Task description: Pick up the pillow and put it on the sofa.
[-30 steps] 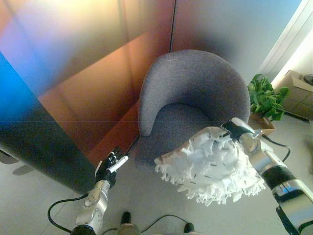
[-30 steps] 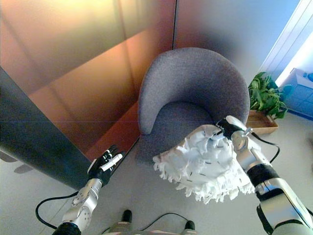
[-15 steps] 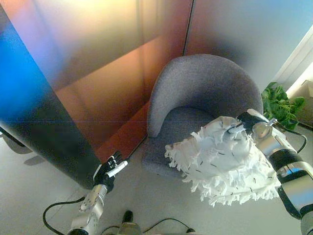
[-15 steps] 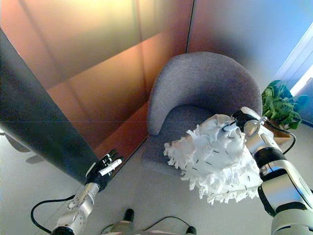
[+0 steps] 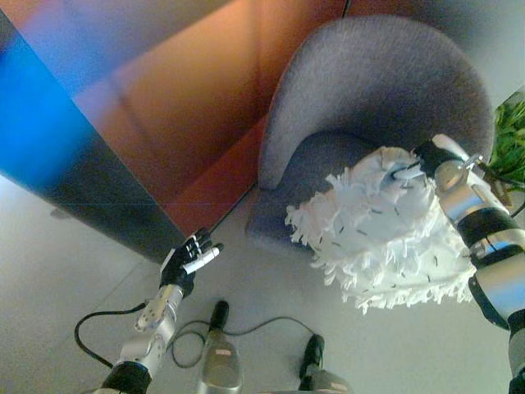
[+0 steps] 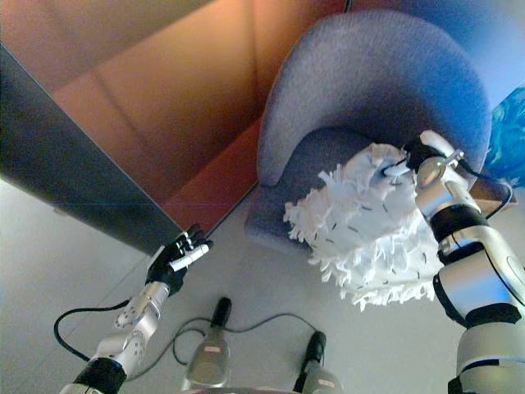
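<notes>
A white shaggy pillow (image 5: 381, 234) hangs from my right hand (image 5: 417, 167), whose fingers are curled into its upper edge. The pillow hangs over the front edge of the grey round-backed armchair (image 5: 377, 90), partly above its seat (image 5: 316, 168), and does not rest on it. The same pillow (image 6: 373, 234) and right hand (image 6: 414, 156) show in the right eye view. My left hand (image 5: 187, 261) is low at the left over the floor, fingers relaxed and empty, well away from the chair.
A wood-toned wall panel (image 5: 189, 98) and a dark panel (image 5: 90, 189) stand left of the chair. A green potted plant (image 5: 513, 135) stands at the chair's right. Pale floor (image 5: 49, 279) lies in front.
The whole picture has shifted, so the camera has moved closer and tilted down. The pillow has risen slightly toward the chair seat with my right hand. My left hand stays low.
</notes>
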Tool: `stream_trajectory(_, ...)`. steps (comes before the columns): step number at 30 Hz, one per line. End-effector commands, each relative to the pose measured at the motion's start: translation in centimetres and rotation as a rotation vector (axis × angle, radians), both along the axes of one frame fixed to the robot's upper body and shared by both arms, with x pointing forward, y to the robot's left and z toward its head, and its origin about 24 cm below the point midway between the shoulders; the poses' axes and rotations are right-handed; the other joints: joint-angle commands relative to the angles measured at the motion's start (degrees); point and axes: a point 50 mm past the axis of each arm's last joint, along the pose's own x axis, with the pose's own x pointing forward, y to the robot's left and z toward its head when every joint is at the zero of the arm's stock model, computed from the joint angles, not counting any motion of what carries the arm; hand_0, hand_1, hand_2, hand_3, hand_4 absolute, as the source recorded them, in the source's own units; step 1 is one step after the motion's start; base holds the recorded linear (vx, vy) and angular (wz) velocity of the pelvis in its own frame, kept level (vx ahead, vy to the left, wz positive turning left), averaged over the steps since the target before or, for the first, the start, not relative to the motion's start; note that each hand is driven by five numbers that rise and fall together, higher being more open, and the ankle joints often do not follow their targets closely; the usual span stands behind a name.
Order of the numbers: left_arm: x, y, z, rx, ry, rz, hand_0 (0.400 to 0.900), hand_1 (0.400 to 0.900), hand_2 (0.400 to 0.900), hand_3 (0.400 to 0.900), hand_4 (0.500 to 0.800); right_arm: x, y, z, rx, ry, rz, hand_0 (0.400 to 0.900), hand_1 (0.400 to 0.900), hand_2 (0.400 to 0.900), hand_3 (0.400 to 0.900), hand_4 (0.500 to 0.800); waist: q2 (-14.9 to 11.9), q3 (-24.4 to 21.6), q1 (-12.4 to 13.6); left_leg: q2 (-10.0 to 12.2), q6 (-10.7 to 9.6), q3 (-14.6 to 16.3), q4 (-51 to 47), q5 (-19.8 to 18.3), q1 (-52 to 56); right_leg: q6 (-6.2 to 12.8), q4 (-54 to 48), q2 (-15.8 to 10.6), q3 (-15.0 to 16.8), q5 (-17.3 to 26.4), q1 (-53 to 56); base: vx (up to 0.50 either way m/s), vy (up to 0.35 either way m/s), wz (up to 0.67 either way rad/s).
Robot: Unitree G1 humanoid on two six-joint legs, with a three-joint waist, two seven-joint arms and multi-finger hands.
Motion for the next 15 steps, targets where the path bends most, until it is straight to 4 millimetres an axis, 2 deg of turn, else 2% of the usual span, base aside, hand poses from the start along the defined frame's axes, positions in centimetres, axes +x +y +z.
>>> stream_trajectory(1,3.2,-1.6,5.5,0.013,-0.270,-0.081,0.900,0.900,0.900,0.900,0.800,-0.6,-0.6,13.0,-0.239,-0.403,-0.058,0.400,0.400,0.400,0.400,0.500,-1.9,-2.3,1.0,0.0,1.6,-0.1,-0.4,-4.2,1.1,2.75,0.1,-3.0,2.8,-0.1,-0.7,-0.05,0.018,-0.03)
stream_trajectory(11,3.0,-1.2,5.6,0.022,-0.275,-0.086,0.900,0.900,0.900,0.900,0.800,-1.1,-1.0,14.3,-0.317,-0.500,-0.114,0.400,0.400,0.400,0.400,0.500,-2.0,-1.8,1.2,-0.4,1.6,1.0,-0.4,-4.1,0.8,3.07,0.4,-3.6,2.3,0.3,-1.2,-0.01,-0.002,0.02)
stream_trajectory(12,3.0,-1.1,5.6,0.022,-0.276,-0.087,0.900,0.900,0.900,0.900,0.800,-1.2,-1.1,14.3,-0.319,-0.516,-0.130,0.749,0.749,0.749,0.749,0.709,-1.9,-1.8,1.2,-0.4,1.6,1.1,-0.4,-4.1,0.7,3.13,0.4,-3.7,2.2,0.3,-1.2,-0.02,-0.002,0.04)
stream_trajectory(13,3.0,-1.0,5.6,0.023,-0.278,-0.086,0.900,0.900,0.900,0.900,0.800,-1.3,-1.3,14.3,-0.328,-0.519,-0.143,0.847,0.847,0.847,0.847,0.768,-1.9,-1.7,1.2,-0.5,1.6,1.3,-0.4,-4.1,0.7,3.16,0.5,-3.7,2.1,0.3,-1.3,-0.03,-0.001,0.04)
stream_trajectory(14,3.1,-1.0,5.7,0.022,-0.281,-0.088,0.900,0.900,0.900,0.900,0.800,-1.4,-1.5,14.3,-0.337,-0.521,-0.165,0.900,0.900,0.900,0.900,0.800,-1.8,-1.6,1.3,-0.5,1.6,1.4,-0.4,-4.1,0.6,3.19,0.5,-3.8,2.0,0.3,-1.4,-0.02,-0.001,0.03)
stream_trajectory(15,3.1,-1.1,5.8,0.023,-0.281,-0.088,0.900,0.900,0.900,0.900,0.800,-1.5,-1.6,14.2,-0.334,-0.522,-0.169,0.900,0.900,0.900,0.900,0.800,-1.8,-1.5,1.3,-0.5,1.6,1.4,-0.4,-4.1,0.6,3.20,0.5,-3.8,2.0,0.3,-1.4,-0.02,0.004,0.04)
